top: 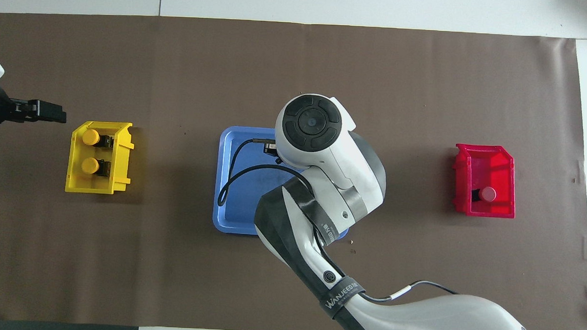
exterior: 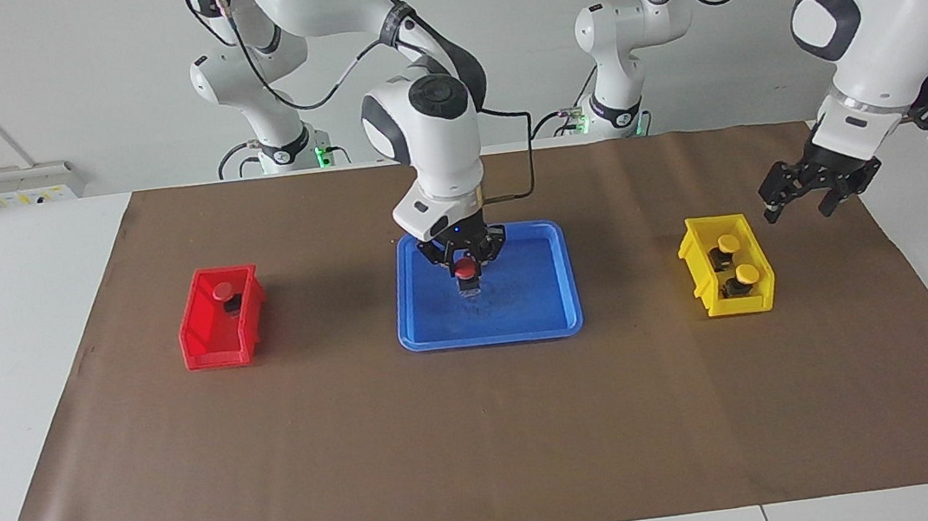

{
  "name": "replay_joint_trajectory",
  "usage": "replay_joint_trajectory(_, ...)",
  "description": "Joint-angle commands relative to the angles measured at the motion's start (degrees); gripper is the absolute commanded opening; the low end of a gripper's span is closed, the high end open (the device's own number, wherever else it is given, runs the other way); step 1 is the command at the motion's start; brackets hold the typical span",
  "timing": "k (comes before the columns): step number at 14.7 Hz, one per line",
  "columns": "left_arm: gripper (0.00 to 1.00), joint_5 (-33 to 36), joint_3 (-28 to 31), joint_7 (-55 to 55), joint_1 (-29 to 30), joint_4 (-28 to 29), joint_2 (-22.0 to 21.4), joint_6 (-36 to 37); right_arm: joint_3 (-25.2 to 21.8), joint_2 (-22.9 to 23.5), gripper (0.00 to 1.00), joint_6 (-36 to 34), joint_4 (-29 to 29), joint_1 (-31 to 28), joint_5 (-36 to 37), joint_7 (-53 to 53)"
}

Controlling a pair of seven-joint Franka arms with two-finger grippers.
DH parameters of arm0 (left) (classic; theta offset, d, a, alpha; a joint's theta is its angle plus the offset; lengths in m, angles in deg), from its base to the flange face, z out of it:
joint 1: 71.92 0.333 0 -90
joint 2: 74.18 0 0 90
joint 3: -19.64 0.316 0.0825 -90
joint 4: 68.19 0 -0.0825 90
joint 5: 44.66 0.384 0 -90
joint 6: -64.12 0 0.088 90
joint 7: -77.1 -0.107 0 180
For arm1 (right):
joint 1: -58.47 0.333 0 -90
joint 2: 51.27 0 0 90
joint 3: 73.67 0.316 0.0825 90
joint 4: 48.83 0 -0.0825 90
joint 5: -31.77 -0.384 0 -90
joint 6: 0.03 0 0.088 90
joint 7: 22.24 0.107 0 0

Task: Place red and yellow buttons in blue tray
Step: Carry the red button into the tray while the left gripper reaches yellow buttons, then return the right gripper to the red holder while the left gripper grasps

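The blue tray [exterior: 523, 315] lies mid-table and also shows in the overhead view [top: 234, 182]. My right gripper [exterior: 465, 262] is shut on a red button [exterior: 465, 272] and holds it over the tray; I cannot tell how high, or if it touches the floor. In the overhead view the arm's wrist hides both. Another red button [exterior: 222, 292] [top: 488, 194] sits in the red bin [exterior: 212, 346]. Two yellow buttons [exterior: 727, 244] [exterior: 747, 274] sit in the yellow bin [exterior: 739, 299]. My left gripper [exterior: 797, 209] [top: 56, 112] hangs open and empty beside the yellow bin.
The red bin [top: 484, 211] stands toward the right arm's end of the brown mat [exterior: 486, 450], the yellow bin [top: 95, 187] toward the left arm's end. White table borders the mat.
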Motion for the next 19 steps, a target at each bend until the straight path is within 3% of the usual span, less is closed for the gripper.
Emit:
replay_joint_trajectory(1, 0.77, 1.3, -0.4, 0.5, 0.1, 3.5, 0.8, -4.8, -0.2, 1.8, 0.17, 3.0, -0.9, 0.9, 1.2, 2.7)
replay_joint_trajectory(6, 0.69, 1.2, -0.4, 3.7, -0.8, 9.1, 2.9, -13.4, -0.2, 1.5, 0.28, 7.7, -5.7, 1.0, 1.4, 3.1)
replay_joint_trajectory(7, 0.69, 1.2, -0.4, 3.7, -0.9, 9.6, 3.2, -13.7, -0.2, 1.6, 0.36, 8.0, -5.9, 1.0, 1.4, 3.5)
replay_joint_trajectory(8, 0.69, 1.2, -0.4, 3.7, -0.9, 9.9, 3.4, -13.8, -0.2, 1.7, 0.69, 7.4, -5.1, 0.8, 1.4, 3.4)
replay_joint_trajectory(10, 0.69, 1.2, -0.4, 3.7, -1.0, 10.6, 4.0, -15.6, -0.4, 1.6, 0.97, 4.5, -1.4, 0.3, 1.4, 3.1)
replay_joint_trajectory(12, 0.69, 1.2, -0.4, 3.7, -1.0, 11.5, 4.6, -17.2, -0.5, 1.1, 0.97, -2.1, 3.7, -1.8, 1.5, 1.2)
replay_joint_trajectory(13, 0.69, 1.2, -0.4, 3.7, -1.0, 11.7, 4.7, -17.7, -0.6, -1.4, 0.96, -4.9, 3.0, -3.8, 1.5, -2.5)
replay_joint_trajectory(16, 0.69, 1.2, -0.4, 3.7, -1.0, 12.2, 5.7, -18.8, -0.5, -17.8, 0.93, -8.0, -13.5, -16.4, 0.6, -24.0)
replay_joint_trajectory(17, 0.63, 1.2, -0.4, 3.9, -1.0, 12.2, 5.8, -19.0, -0.5, -22.3, 0.93, -8.0, -18.1, -21.0, 0.5, -32.1)
replay_joint_trajectory(19, 0.05, 1.2, -0.4, 4.8, -0.9, 12.1, 5.8, -18.8, -0.5, -27.3, 0.91, -8.1, -23.9, -29.8, -1.2, -44.4)
